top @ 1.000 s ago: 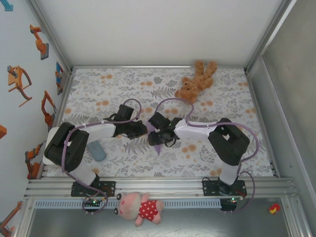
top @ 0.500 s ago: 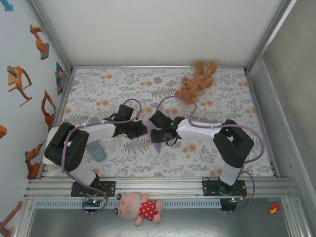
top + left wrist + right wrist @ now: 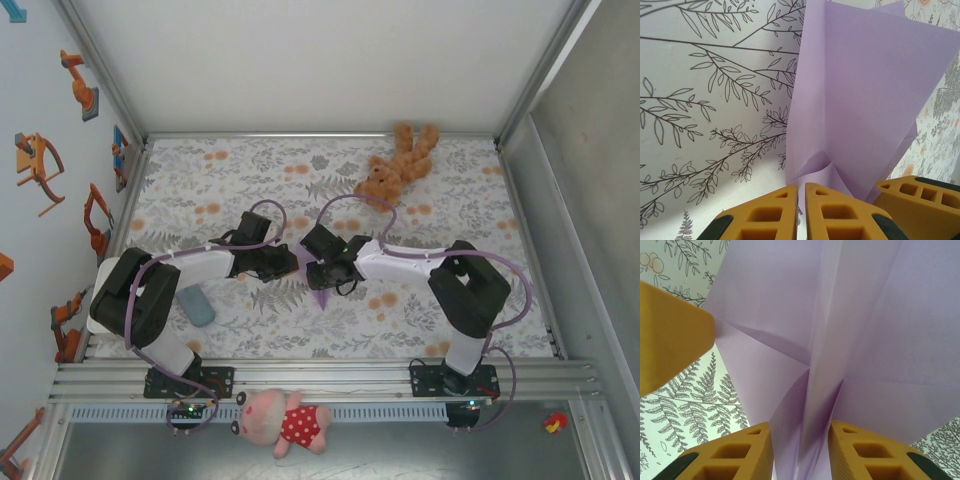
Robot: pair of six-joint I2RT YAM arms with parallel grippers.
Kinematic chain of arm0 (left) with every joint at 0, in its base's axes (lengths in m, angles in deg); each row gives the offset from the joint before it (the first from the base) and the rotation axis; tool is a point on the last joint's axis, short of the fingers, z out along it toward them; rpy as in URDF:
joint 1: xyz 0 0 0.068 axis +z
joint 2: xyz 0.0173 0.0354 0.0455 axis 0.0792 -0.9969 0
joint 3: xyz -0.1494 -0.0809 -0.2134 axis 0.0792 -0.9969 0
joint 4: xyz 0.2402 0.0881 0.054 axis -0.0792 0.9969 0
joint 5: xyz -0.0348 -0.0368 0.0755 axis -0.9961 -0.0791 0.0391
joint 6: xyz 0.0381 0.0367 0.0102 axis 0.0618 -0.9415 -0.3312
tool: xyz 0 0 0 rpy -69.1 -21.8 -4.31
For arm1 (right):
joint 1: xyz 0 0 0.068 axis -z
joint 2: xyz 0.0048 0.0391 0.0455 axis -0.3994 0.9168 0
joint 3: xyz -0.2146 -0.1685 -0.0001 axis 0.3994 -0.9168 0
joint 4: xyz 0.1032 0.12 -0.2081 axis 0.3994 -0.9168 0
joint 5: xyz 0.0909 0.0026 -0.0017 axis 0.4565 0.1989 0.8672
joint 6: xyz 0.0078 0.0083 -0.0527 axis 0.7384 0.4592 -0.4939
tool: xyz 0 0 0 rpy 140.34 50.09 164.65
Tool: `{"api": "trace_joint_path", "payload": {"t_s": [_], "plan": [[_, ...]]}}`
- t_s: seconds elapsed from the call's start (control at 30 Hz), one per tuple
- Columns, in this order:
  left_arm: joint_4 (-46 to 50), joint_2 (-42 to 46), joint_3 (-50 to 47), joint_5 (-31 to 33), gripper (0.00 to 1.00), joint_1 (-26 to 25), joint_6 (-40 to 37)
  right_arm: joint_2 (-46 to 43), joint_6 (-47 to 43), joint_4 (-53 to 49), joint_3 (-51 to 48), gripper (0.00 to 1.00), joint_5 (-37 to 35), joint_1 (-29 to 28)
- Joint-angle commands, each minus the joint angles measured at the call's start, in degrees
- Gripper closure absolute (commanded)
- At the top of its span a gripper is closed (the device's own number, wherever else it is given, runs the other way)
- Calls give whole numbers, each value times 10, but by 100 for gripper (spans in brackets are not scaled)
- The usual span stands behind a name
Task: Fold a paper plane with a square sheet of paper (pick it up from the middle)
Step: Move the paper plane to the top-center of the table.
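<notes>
Lilac matte paper plane (image 3: 865,315), sharply creased into triangular flaps.

Floral table (image 3: 450,190): teddy bear (image 3: 397,163), grey-blue pad (image 3: 197,305)

Top camera sits high behind the arm bases (image 3: 190,382), looking down on the whole worktop (image 3: 200,190). Wrist cameras peer past the left gripper (image 3: 801,187) and right gripper (image 3: 800,424), tight on the lilac paper (image 3: 855,90) all three share.

Leaf-print tabletop (image 3: 200,180), white back wall (image 3: 320,60)
</notes>
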Motion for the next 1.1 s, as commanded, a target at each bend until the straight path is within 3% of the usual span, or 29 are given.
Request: {"api": "trace_joint_path", "payload": {"t_s": [0.0, 0.27, 0.57, 0.87, 1.07], "plan": [[12, 10, 14, 0, 89, 0, -6, 21, 13, -26, 25, 69, -8, -5], [15, 14, 12, 3, 88, 0, -7, 26, 35, -60, 33, 74, -56, -4], [19, 22, 13, 7, 84, 0, -6, 37, 39, -58, 35, 76, -48, -5], [69, 81, 4, 66, 64, 19, -10, 51, 45, -81, 49, 81, -66, -4], [119, 157, -24, 124, 44, 55, -8, 51, 41, -98, 71, 93, -92, -4]]}}
